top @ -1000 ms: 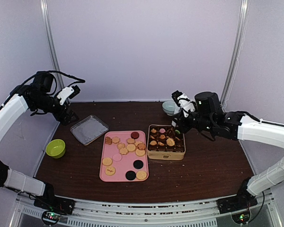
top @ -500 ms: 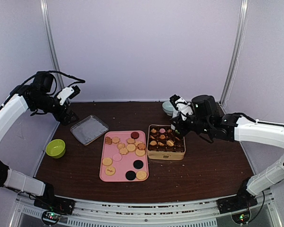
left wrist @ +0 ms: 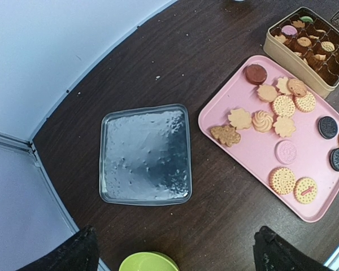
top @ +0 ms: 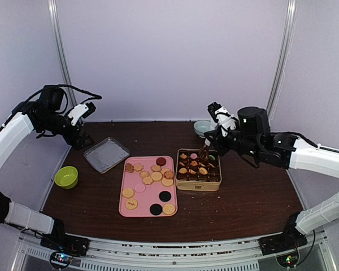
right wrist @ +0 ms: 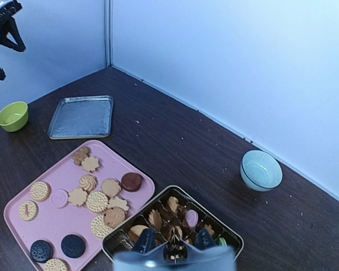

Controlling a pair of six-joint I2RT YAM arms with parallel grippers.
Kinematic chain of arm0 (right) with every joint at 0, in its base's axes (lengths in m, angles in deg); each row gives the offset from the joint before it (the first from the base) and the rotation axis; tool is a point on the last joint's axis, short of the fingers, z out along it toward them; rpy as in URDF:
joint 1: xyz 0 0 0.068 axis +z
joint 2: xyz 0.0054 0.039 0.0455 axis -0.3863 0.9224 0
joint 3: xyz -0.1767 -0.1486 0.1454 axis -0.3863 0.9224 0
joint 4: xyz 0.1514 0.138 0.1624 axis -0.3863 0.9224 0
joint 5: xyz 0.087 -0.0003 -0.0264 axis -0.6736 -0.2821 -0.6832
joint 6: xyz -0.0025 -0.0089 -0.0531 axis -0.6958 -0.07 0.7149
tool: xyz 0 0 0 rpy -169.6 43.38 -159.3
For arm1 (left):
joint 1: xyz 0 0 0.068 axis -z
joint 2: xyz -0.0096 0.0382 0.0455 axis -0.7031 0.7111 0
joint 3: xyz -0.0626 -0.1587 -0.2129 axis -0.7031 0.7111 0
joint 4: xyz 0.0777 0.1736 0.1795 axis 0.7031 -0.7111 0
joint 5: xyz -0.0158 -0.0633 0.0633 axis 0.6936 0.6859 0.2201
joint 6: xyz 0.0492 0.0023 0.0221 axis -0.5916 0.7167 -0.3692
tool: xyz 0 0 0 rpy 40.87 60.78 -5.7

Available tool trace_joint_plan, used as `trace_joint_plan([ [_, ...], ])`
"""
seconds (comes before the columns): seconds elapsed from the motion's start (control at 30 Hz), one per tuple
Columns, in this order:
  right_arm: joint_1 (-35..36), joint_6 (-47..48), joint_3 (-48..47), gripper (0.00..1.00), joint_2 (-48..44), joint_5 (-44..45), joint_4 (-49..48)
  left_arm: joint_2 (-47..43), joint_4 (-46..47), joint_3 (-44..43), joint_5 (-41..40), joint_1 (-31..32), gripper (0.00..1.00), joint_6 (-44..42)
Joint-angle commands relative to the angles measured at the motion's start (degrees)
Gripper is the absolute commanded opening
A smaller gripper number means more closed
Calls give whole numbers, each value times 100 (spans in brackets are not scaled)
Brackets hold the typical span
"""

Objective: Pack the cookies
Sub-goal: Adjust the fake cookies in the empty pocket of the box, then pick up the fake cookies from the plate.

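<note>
Several cookies (top: 156, 176) lie on a pink tray (top: 124, 210): tan round and leaf-shaped ones, one pink, two black, one dark red. More cookies (top: 193, 164) sit in brown paper cups in the gold tin (top: 198, 184). My right gripper (top: 206, 145) hangs over the tin's far side, shut on a whisk lifted above the compartments. The whisk also shows between the fingers in the right wrist view (right wrist: 174, 251). My left gripper (top: 82, 138) is open and empty at the far left, above the table; its fingers (left wrist: 73, 254) stand wide apart.
A silver metal tray (top: 106, 154) lies left of the pink tray. A green bowl (top: 66, 176) stands near the left edge. A pale blue bowl (top: 201, 128) stands behind the tin, close to the right gripper. White walls enclose the table.
My right gripper dipped into the tin's far side, then rose with the whisk hanging from it. The left arm has not moved.
</note>
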Motion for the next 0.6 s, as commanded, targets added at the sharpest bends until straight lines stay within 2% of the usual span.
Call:
trace_joint_plan([
  [0.0,526,18,-393,25,19,381,-263,-103,73,48,-64,-58,98,-1],
  [0.13,938,-105,-666,28,428,287,-529,-123,73,56,-55,-133,98,14],
  [0.27,1370,-210,-1196,30,1260,154,-723,-108,72,96,42,-260,98,55],
  [0.57,1620,-507,-2553,35,3096,-149,-1035,-162,3,243,143,-330,98,-12],
])
